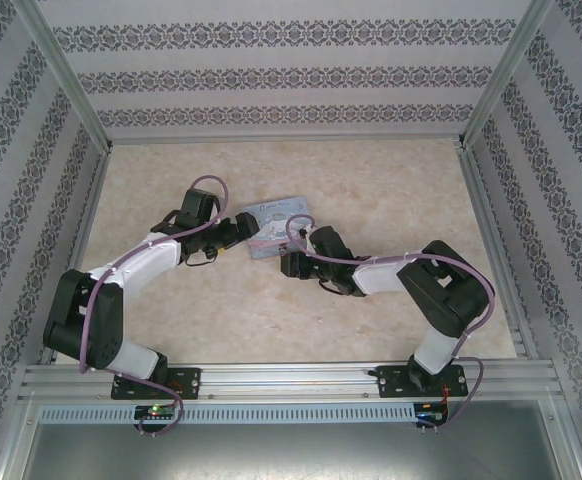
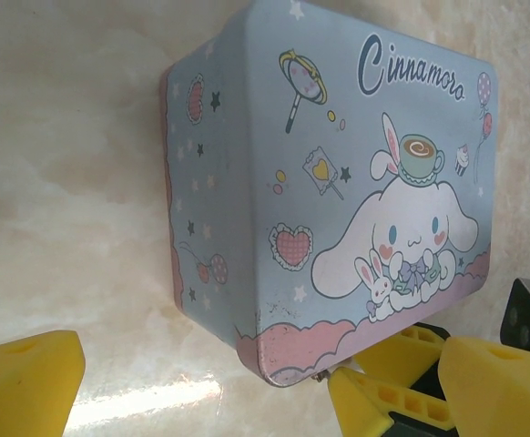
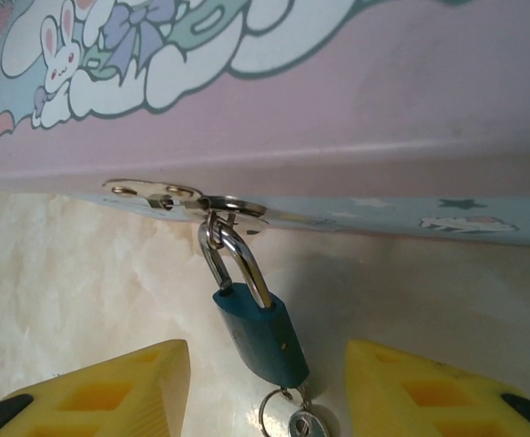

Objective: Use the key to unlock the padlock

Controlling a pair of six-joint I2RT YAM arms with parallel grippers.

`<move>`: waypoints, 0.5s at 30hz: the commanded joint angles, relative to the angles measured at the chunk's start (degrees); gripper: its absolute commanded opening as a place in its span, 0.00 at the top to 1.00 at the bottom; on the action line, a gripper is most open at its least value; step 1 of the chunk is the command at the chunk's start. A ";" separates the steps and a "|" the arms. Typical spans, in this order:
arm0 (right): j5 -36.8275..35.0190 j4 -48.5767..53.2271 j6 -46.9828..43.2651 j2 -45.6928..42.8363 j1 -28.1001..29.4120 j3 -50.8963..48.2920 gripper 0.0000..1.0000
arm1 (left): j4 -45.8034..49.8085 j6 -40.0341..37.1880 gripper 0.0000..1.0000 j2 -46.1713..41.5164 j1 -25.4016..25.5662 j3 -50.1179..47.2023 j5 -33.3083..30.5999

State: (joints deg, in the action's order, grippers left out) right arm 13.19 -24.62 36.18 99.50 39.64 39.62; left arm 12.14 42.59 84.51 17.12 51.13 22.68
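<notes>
The right tool (image 3: 265, 364) stands spread, one yellow finger (image 3: 110, 387) on each side of the padlock (image 3: 260, 332) and neither touching it; it pinches nothing. The blue padlock hangs between those fingers, just above the table (image 3: 83, 291). Its silvery shackle (image 3: 233, 259) is closed and threaded through the hasp (image 3: 188, 200) on the front edge of the tin (image 3: 356, 100). At the lock's lower end sit the key (image 3: 303, 423) and a small ring (image 3: 272, 414). The key looks to be seated in the keyhole, though the frame edge cuts it off and I cannot be sure.

The left tool (image 2: 256, 391) is spread wide and holds nothing. It hovers beside the tin's left side.

As a judgement, the task is early to midway. The approach is made and the key seems to be in place, but the lock is not open. What remains is to pinch the key's head, turn it, and free the shackle, probably with the lock body or tin steadied meanwhile.
</notes>
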 commanded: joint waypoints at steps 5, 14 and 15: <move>0.57 1.06 -1.22 2.76 1.52 2.87 0.52 | -0.07 -0.78 0.00 0.72 -1.09 0.16 1.72; -0.86 1.16 -0.42 3.87 1.96 1.99 0.63 | -1.05 -0.31 0.00 1.00 -1.50 0.02 2.46; -1.11 1.26 -0.35 3.69 1.93 1.63 0.63 | -1.07 -0.31 0.00 0.85 -1.48 0.07 2.47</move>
State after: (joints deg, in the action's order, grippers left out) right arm 12.88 -24.05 35.81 102.59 41.04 41.89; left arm 12.01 42.61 84.88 16.36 51.13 23.99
